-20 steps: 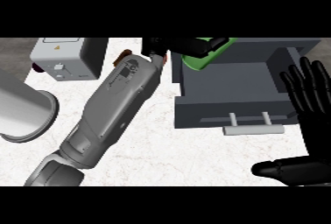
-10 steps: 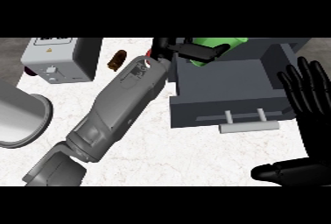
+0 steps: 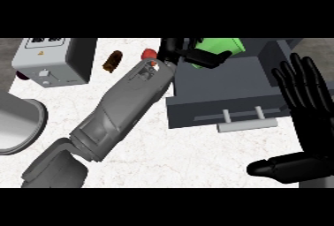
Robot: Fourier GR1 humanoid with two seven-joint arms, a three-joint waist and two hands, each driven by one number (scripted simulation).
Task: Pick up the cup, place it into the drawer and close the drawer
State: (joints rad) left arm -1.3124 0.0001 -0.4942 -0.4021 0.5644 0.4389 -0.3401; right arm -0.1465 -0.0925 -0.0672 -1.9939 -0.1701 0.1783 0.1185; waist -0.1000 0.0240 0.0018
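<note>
A green cup (image 3: pixel 220 47) is at the top middle, lying tilted over the far end of the open drawer (image 3: pixel 222 90). My left hand (image 3: pixel 186 52) is shut on the cup, fingers curled round its near side and hiding part of it. The left forearm runs up to it from the lower left. The dark grey drawer stands pulled out, its pale bar handle (image 3: pixel 245 123) facing me. My right hand (image 3: pixel 305 99) is open at the right edge beside the drawer, fingers up and thumb low, touching nothing.
A grey box-shaped appliance (image 3: pixel 49 59) stands at the upper left. A brown item (image 3: pixel 112 61) and a small red one (image 3: pixel 149 54) lie on the white marble counter (image 3: pixel 169 154) near it. A grey round pot (image 3: pixel 16 126) sits at the left edge.
My left hand has carried the cup a little farther and to the right, over the drawer's far end. The pot and appliance have not moved. The right hand has barely moved.
</note>
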